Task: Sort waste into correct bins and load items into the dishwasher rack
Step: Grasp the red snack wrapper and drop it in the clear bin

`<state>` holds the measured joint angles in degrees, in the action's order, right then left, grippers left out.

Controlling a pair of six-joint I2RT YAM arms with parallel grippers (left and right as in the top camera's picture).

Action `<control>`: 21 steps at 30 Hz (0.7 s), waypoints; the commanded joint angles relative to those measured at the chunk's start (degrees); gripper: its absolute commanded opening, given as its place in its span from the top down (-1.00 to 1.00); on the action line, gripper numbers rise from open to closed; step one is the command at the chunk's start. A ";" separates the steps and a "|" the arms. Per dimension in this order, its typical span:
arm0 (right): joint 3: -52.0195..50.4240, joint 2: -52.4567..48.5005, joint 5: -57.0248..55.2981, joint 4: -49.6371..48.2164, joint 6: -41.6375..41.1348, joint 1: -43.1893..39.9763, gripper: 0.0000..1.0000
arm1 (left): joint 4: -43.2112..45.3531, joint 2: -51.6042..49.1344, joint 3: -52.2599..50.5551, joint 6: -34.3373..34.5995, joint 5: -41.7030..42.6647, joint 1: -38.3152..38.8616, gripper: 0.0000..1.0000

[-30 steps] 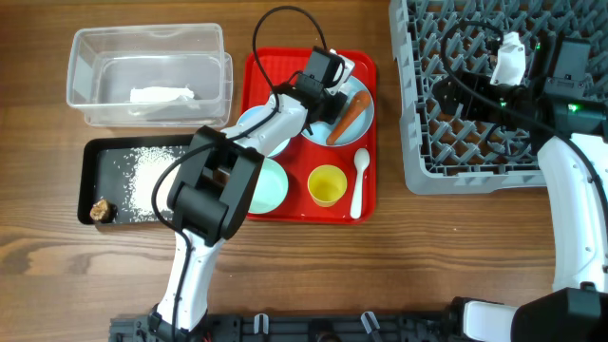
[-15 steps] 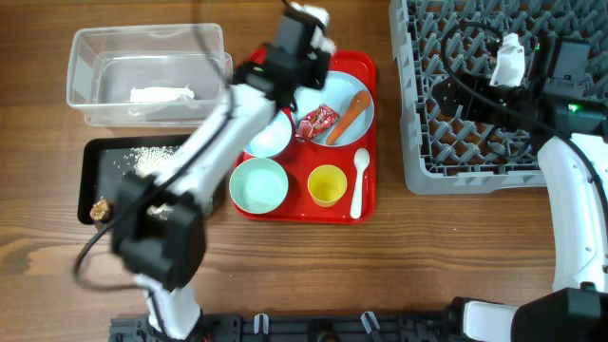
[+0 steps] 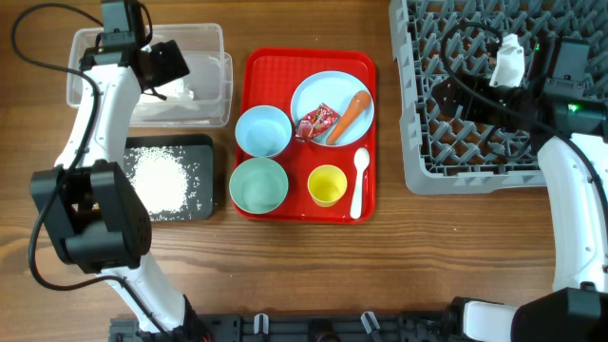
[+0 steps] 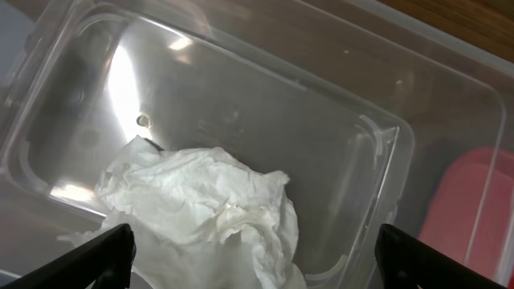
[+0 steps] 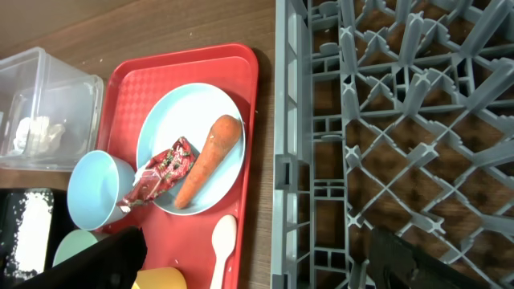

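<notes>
My left gripper (image 3: 169,68) hangs open over the clear tub (image 3: 204,43), just above the crumpled white napkin (image 4: 209,201) lying inside; nothing sits between its fingers (image 4: 108,257). On the light blue plate (image 3: 332,87) lie the orange carrot (image 3: 350,114) and the red wrapper (image 3: 316,122). A light blue bowl (image 3: 262,130), mint green bowl (image 3: 258,184), yellow cup (image 3: 327,184) and white spoon (image 3: 359,180) rest on the red tray (image 3: 285,66). Rice (image 3: 160,180) covers the black tray (image 3: 204,204). My right gripper (image 3: 451,100) stays open and empty over the grey dishwasher rack (image 3: 475,161).
The left arm's lower links stand over the left end of the black tray, hiding that part. Bare wooden table runs along the front, and a narrow strip separates the red tray from the rack. Cables loop above both arms.
The left arm swung from the plate on the red tray over to the clear tub, and its jaws now stand open. The red wrapper shows on the plate. The right arm stayed still.
</notes>
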<state>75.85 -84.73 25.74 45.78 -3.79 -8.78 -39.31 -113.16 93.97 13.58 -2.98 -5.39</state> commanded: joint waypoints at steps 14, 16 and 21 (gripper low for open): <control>0.63 0.72 0.94 0.04 0.79 0.02 -0.82 | -8.85 -2.99 0.00 -28.13 13.40 31.58 -0.71; 0.63 0.72 0.92 0.24 0.79 0.02 -0.82 | -11.52 -4.42 0.00 -27.93 13.44 32.20 -0.61; 0.63 0.72 0.94 0.39 0.79 0.02 -0.82 | -12.98 -4.61 0.00 -27.93 13.68 32.28 -0.34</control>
<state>75.85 -84.73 25.74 45.89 -3.79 -8.78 -51.88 -117.34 93.89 -13.65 10.37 26.59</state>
